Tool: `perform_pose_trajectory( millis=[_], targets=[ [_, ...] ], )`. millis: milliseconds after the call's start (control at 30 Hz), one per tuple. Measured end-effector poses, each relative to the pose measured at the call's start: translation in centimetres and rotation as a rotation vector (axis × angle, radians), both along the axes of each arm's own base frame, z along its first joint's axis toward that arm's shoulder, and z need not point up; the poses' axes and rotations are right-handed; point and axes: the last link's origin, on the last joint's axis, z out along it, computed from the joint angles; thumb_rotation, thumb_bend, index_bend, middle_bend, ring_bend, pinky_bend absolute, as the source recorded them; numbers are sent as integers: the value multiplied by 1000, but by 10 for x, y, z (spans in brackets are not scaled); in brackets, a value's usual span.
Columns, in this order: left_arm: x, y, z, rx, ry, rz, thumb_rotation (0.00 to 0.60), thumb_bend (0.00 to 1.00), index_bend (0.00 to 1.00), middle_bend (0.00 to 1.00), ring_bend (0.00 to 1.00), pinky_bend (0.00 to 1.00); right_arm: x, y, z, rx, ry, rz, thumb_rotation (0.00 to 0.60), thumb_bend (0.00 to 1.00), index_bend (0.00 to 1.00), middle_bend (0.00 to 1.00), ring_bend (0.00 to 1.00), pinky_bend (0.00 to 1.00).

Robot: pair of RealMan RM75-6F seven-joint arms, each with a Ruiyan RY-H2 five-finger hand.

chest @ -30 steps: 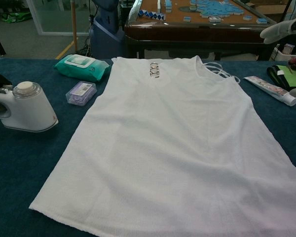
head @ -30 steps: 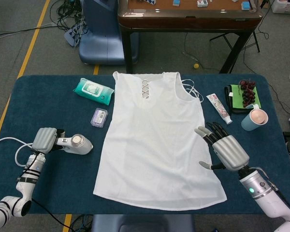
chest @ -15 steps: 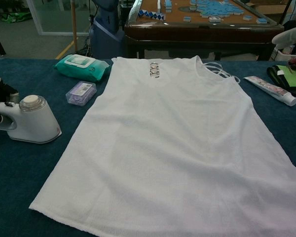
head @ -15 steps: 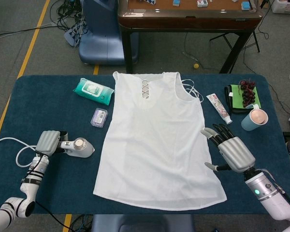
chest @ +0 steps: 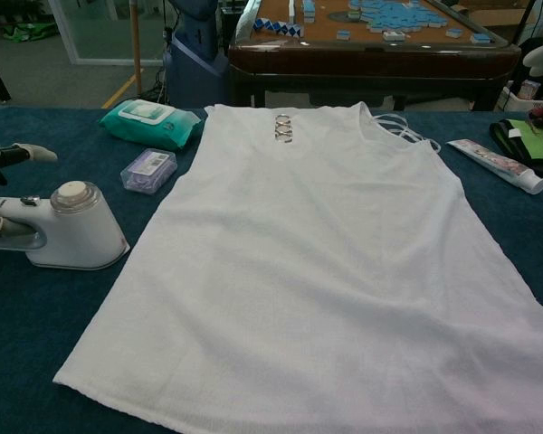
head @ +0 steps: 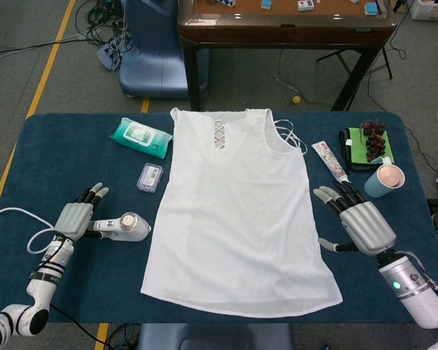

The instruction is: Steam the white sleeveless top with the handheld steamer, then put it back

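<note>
**Steamer stands on the desk beside the spread top**

Nearest the robot, the white sleeveless top [head: 237, 211] lies flat on the blue desk [head: 73, 157], hem toward the robot and neckline toward the far edge. To its left the handheld steamer [head: 125, 226] rests on the desk just beside the top's lower left edge, its cord [head: 18, 219] looping off to the left. The left hand [head: 77, 216] sits at the steamer's handle with fingers spread and lifted, released and holding nothing. On the other side, the right hand [head: 359, 222] hovers near the top's right edge, fingers extended and apart, also empty. Further back on the left lie a small purple box [head: 150, 177] and a green pack of wipes [head: 141, 137]. On the far right are a tube [head: 330, 162], a cup [head: 385, 179] and grapes [head: 372, 138] on a green cloth.
</note>
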Motion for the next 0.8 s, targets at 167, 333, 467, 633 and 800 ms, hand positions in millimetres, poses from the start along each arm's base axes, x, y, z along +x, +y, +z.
perform_pose_trajectory(
  millis=[167,333,467,633,800],
  targets=[
    [1,-5,17,12,7,19,418,134,0,0,0,170,-7,1,2,-10,0,-26,460,219,39,129,0,15],
    [-6,-12,31,26,13,74,527,131,0,0,0,170,-13,2,3,-12,0,-43,459,218,39,129,0,15],
    [-11,-19,42,58,15,103,598,131,0,0,12,170,-17,4,3,-14,-1,-54,460,219,39,129,0,15],
    [-14,-30,60,150,0,106,600,131,48,4,45,169,-28,10,3,-19,0,-82,496,224,39,129,0,15],
    [-19,-50,82,254,-8,93,600,131,211,79,108,186,-44,17,4,-39,16,-131,600,259,39,129,0,15]
  ],
)
